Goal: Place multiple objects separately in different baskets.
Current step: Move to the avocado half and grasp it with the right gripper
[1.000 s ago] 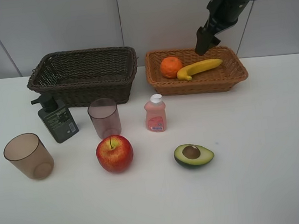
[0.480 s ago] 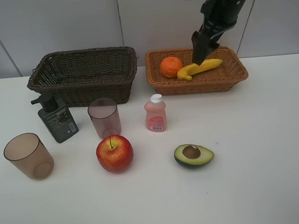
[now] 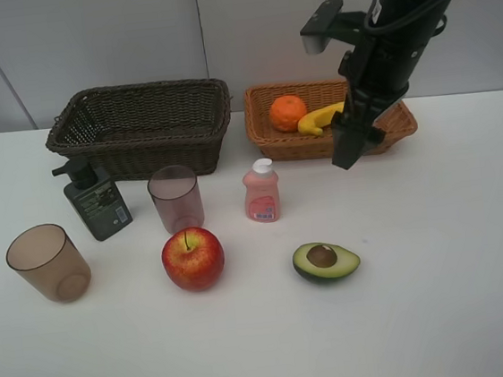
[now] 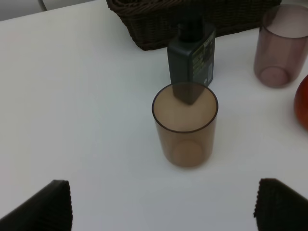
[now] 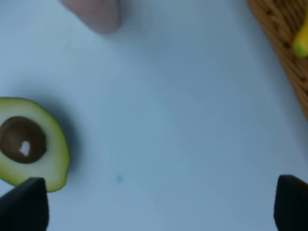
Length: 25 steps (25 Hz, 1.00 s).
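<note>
Orange [image 3: 288, 113] and banana [image 3: 319, 119] lie side by side in tan basket [image 3: 294, 147]. Apple [image 3: 192, 259], avocado [image 3: 326, 261], pink bottle [image 3: 262, 192], pump bottle [image 3: 96, 200], near cup [image 3: 48, 263] and far cup [image 3: 176, 197] sit on desk [image 3: 458, 266], outside dark basket [image 3: 142, 128]. Right tool [image 3: 346, 147] gapes wide, empty, over desk before tan basket. Left tool [image 4: 161, 207] likewise wide, empty, apparently above near cup; height unclear.

The dark brown basket [image 3: 166, 148] and tan basket [image 3: 292, 145] are rough woven wicker. The near cup [image 3: 48, 262] is smooth translucent plastic. The apple [image 3: 192, 259] is glossy, the table [image 3: 443, 294] matt.
</note>
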Tool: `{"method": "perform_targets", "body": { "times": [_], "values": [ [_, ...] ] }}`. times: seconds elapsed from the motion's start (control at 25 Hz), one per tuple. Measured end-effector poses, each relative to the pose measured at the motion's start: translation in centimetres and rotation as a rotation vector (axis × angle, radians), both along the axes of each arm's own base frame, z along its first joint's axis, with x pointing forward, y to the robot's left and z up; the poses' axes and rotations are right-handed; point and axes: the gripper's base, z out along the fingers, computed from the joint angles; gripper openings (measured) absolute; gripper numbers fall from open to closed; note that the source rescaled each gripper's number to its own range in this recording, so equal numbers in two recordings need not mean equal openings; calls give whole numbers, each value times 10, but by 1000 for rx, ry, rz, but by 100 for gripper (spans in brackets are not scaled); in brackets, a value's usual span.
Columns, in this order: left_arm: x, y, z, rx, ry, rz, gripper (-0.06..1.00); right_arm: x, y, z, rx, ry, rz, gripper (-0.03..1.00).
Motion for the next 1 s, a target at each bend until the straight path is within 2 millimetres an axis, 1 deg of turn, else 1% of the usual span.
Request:
{"method": "perform_targets", "body": {
  "times": [0.2, 0.4, 0.72, 1.0],
  "values": [
    [0, 0, 0, 0, 0, 0, 100, -19, 17, -18, -22, 30, 69, 100],
    [0, 0, 0, 0, 0, 0, 100, -35, 29, -35, -28, 43, 116, 100],
    [0, 0, 0, 0, 0, 0, 100, -58, 38, -61, -3, 93, 130, 100],
    [0, 0, 0, 0, 0, 0, 100, -72, 37, -83, 34, 115, 102, 100]
  ]
}}
